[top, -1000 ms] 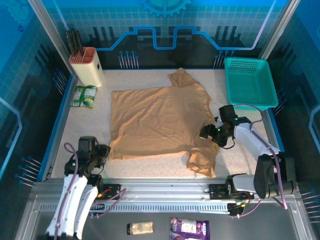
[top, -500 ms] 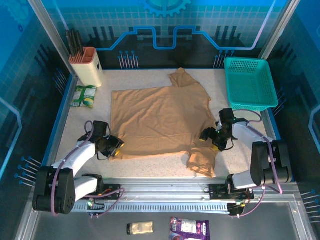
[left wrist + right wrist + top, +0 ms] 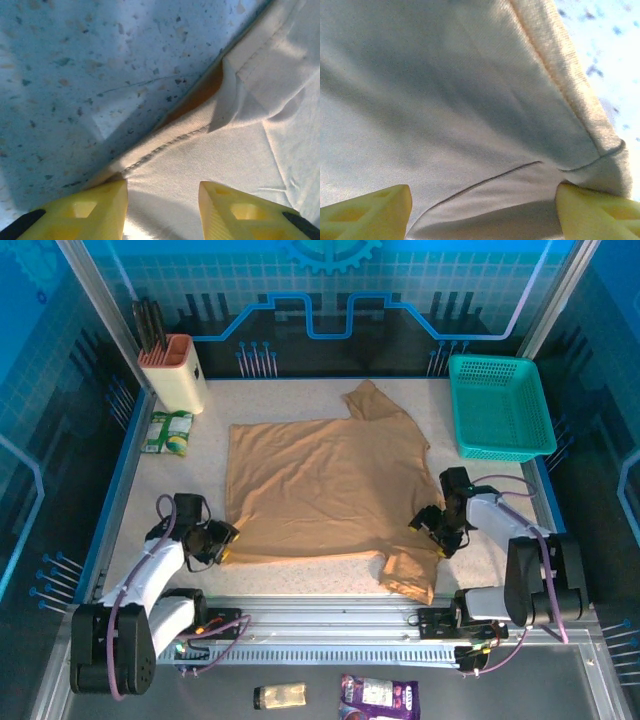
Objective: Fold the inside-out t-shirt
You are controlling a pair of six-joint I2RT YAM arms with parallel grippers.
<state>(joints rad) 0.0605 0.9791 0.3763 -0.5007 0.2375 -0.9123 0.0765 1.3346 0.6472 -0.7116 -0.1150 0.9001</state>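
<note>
- Two robot arms reach from the near edge onto the white speckled table top [image 3: 185, 485], one at each side of the shirt.
- The tan, soft, short-sleeved inside-out t-shirt [image 3: 320, 485] lies spread flat in the middle of the table, as a wide sheet. One sleeve points to the far side and the other one lies at the near right.
- The left gripper [image 3: 222, 540] is at the near left corner of the shirt. In the left wrist view its yellow fingers [image 3: 90, 210] stand apart, released, and the stitched edge of the fabric lies between them on the table.
- The right gripper [image 3: 432, 530] is at the right edge of the shirt, just above the near sleeve. In the right wrist view its jaws are wide apart, not clenched, and the cloth with a thin seam lies flat between the fingertips [image 3: 370, 207].
- A teal plastic mesh basket [image 3: 500, 405] stands at the far right corner, apart from the shirt.
- A white and orange holder with dark handles [image 3: 172, 365] stands at the far left corner, and a small green packet [image 3: 168, 432] lies just beside it.
</note>
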